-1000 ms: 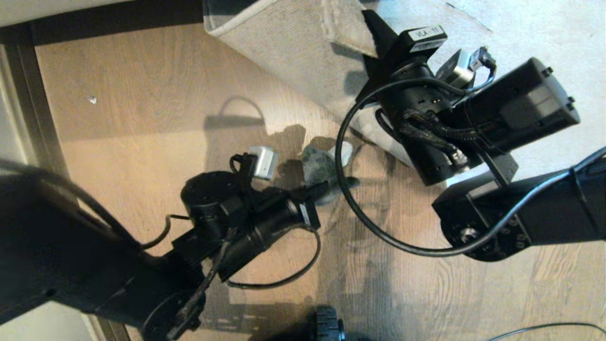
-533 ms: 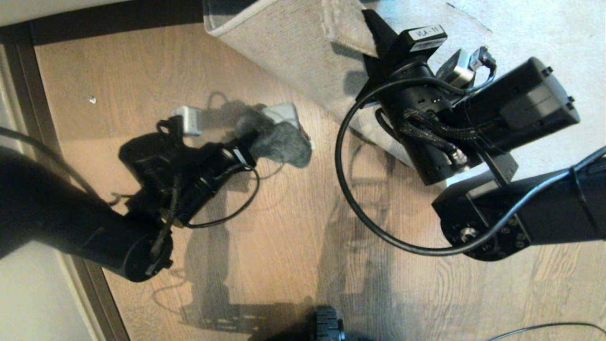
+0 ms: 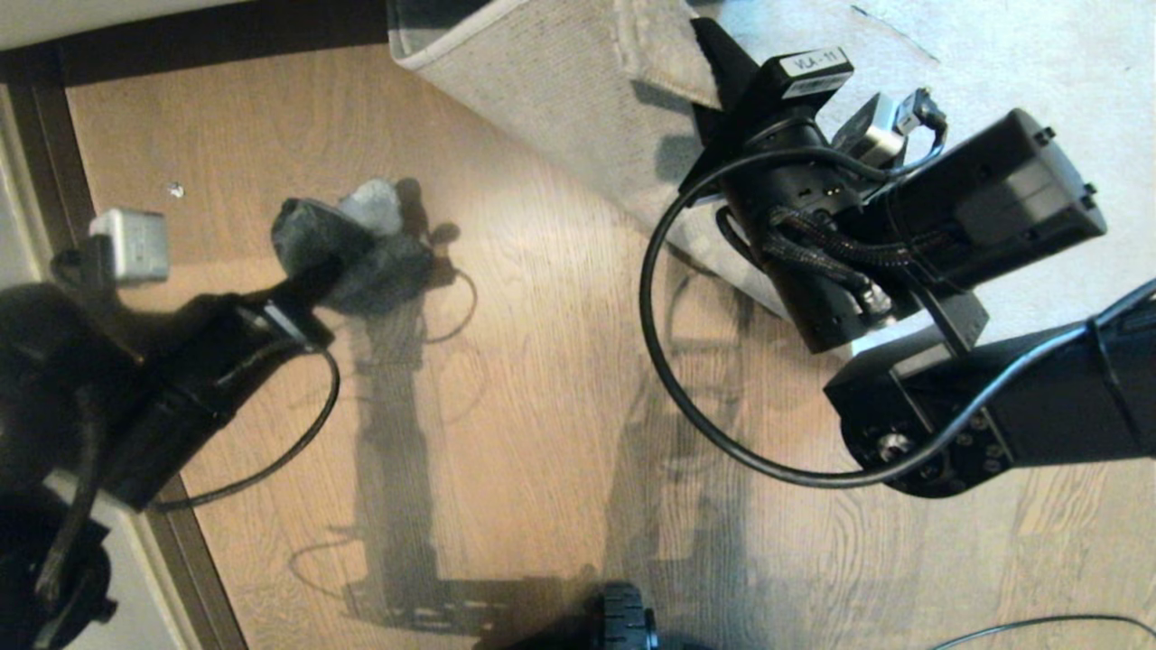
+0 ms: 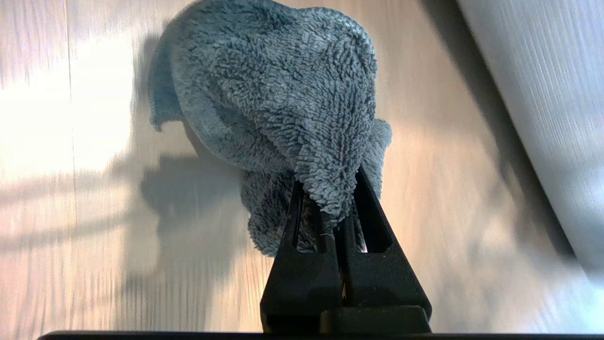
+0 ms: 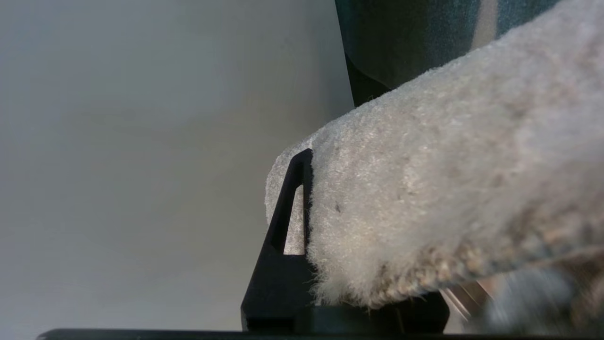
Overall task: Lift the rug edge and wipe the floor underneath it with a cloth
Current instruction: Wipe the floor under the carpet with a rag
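Head view: the right gripper (image 3: 700, 45) has its jaws pinching the rug edge (image 3: 650, 45), held lifted off the floor (image 3: 542, 379); the left gripper (image 3: 312, 284), jaws clamped on the cloth (image 3: 348, 248), is out on bare boards near the floor's left edge, well clear of the rug; wiping looks under way, not plainly finished.

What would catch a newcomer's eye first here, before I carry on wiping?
The big pale grey short-pile rug, its corner peeled up off the brown wood-plank floor at upper centre, pinched by the right claw. Next, the small fuzzy grey cloth bunched in the shut left claw, low over bare planks at the left, well clear of the lifted edge.
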